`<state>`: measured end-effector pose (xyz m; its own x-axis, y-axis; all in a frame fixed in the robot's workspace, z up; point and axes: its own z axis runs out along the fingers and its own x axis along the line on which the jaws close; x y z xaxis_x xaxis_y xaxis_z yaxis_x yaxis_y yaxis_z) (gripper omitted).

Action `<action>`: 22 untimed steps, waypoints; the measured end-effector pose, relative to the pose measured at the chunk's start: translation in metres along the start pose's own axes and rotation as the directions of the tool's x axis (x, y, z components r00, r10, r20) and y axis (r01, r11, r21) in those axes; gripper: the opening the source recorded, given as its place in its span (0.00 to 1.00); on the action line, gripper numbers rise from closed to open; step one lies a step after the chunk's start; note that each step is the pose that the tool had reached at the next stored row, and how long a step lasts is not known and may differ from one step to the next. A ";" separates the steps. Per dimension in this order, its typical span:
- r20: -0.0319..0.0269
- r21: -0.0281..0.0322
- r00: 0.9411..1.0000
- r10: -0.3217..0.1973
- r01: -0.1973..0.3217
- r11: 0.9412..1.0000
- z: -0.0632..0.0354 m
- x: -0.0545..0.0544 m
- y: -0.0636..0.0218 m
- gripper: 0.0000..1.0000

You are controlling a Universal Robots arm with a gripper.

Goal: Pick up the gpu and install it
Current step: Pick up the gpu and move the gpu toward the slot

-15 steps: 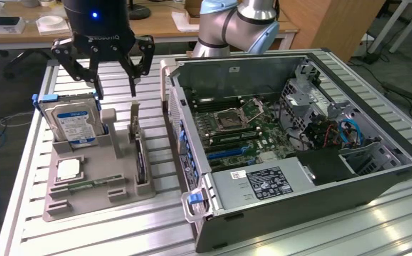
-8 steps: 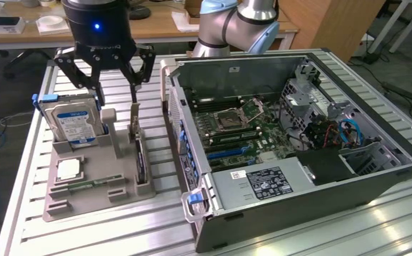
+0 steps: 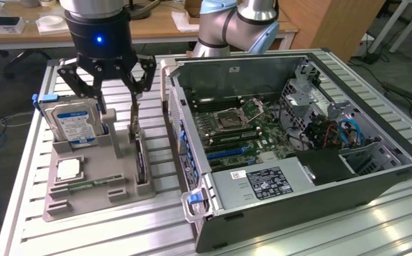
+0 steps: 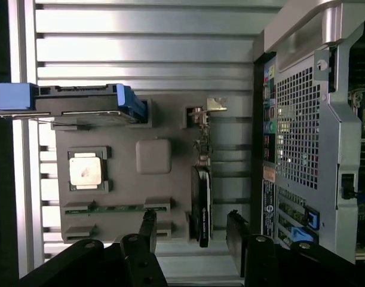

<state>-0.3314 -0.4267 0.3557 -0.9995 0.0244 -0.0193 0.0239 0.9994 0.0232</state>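
Slatted alu table (image 3: 120,234) in a lab rm w/ a wooden desk (image 3: 156,29) and a 2nd robot arm (image 3: 227,24) behind; on it a grey parts tray (image 3: 92,200) beside an open PC case (image 3: 377,176), which is at the exterior view's right. The claw (image 3: 118,114) hangs over the tray, spread wide w/ nothing held, and the gpu (image 3: 141,157) stands on edge in the tray slot nearest the case. Exterior view gives the motherboard (image 3: 242,128) and the hard drive (image 3: 69,121) label; wrist view looks straight down, w/ the gpu (image 4: 201,191) betw. the fingers (image 4: 147,224), untouched, plus the CPU (image 4: 85,170), memory stick (image 4: 113,208) and the case's rear grille (image 4: 298,137).
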 end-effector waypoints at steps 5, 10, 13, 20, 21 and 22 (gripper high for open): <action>0.000 0.000 1.000 0.000 0.000 1.000 0.0092 0.000 -0.0037 0.59; 0.000 0.000 1.000 0.000 0.000 1.000 0.0161 0.000 -0.0056 0.59; 0.000 0.000 1.000 0.000 0.000 1.000 0.0177 -0.006 -0.0056 0.59; 0.000 0.000 1.000 0.000 0.000 1.000 0.0229 -0.011 -0.0056 0.59; 0.000 0.000 1.000 0.000 0.000 1.000 0.0236 -0.012 -0.0057 0.59; 0.000 0.000 1.000 0.000 0.000 1.000 0.0244 -0.012 -0.0057 0.59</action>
<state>-0.3191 -0.4322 0.3314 -0.9995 0.0244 -0.0193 0.0240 0.9995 0.0229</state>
